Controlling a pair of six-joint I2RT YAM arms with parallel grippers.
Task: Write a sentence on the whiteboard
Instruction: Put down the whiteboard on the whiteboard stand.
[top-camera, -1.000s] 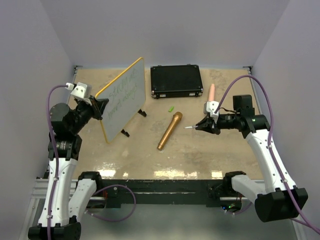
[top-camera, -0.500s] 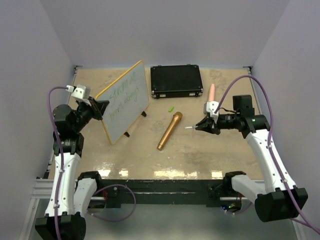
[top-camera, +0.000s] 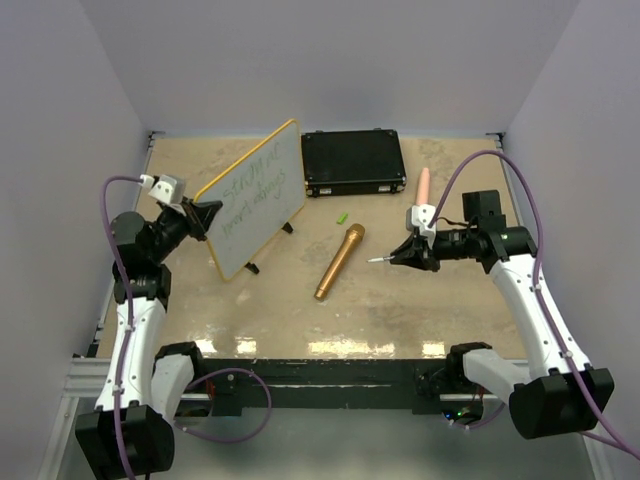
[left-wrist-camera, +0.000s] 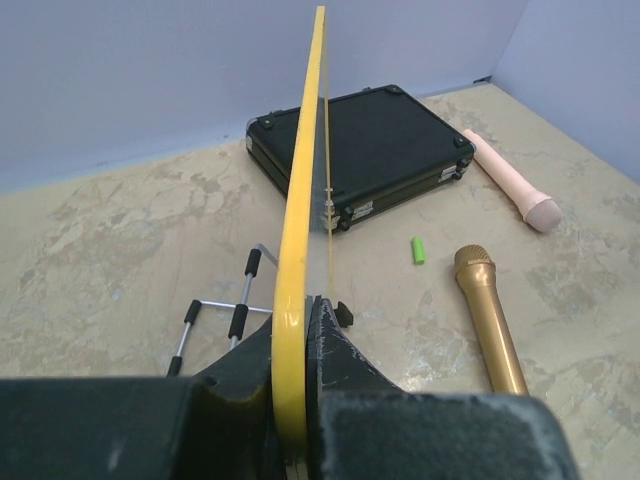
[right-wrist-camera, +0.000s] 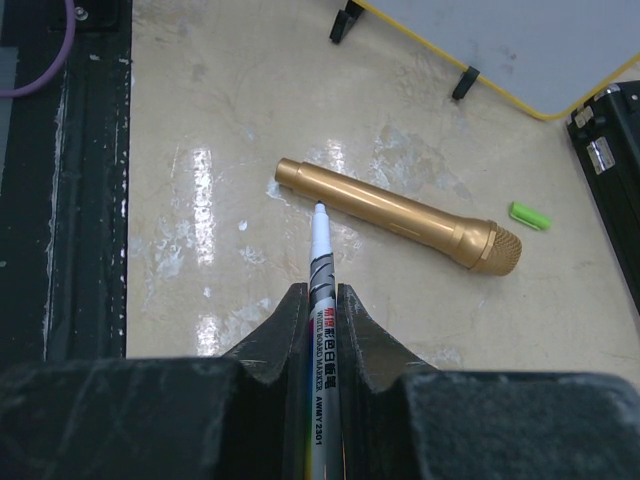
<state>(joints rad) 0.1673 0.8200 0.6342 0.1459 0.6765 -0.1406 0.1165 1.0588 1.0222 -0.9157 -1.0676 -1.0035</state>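
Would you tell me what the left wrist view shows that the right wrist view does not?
Only left wrist: the left gripper shut on the whiteboard, seen edge-on, and a pink microphone. Only right wrist: the right gripper holding a whiteboard marker, tip bare. Both: the gold microphone, the small green cap and the whiteboard.

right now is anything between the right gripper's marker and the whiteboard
The gold microphone lies flat on the table between the right gripper, which holds the marker, and the whiteboard. A small green piece lies nearby. Nothing upright blocks the way.
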